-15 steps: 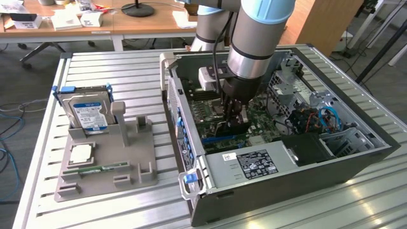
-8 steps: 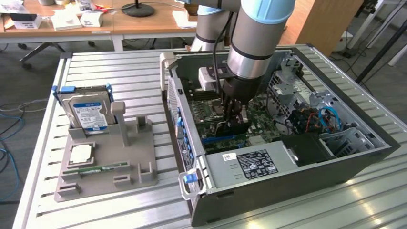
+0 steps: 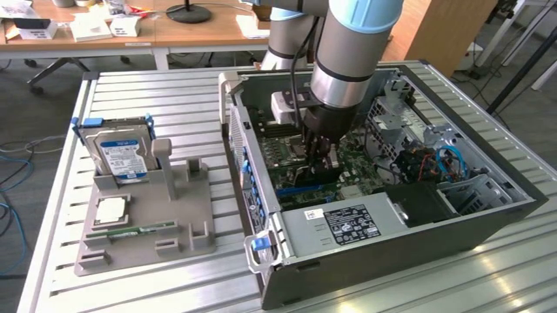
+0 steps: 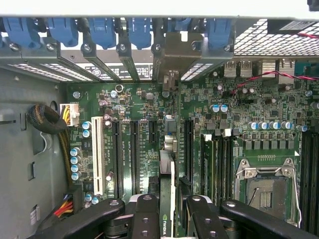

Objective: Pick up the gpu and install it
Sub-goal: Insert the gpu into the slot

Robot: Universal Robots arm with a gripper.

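A: Where was the gpu point(image 4: 168, 169)?
B: Edge-on over the motherboard point(image 4: 249, 99) slots, bracket at the rear wall of the case point(image 3: 409, 267). You had the gripper point(image 4: 169, 203) clenched across both faces, probably so its connector edge pointed down.

We see ribbed bare metal in the table point(image 3: 487, 274), matt grey plastic in the holder point(image 3: 187, 215), and a dull sheet-metal bracket on the gpu point(image 4: 167, 214).
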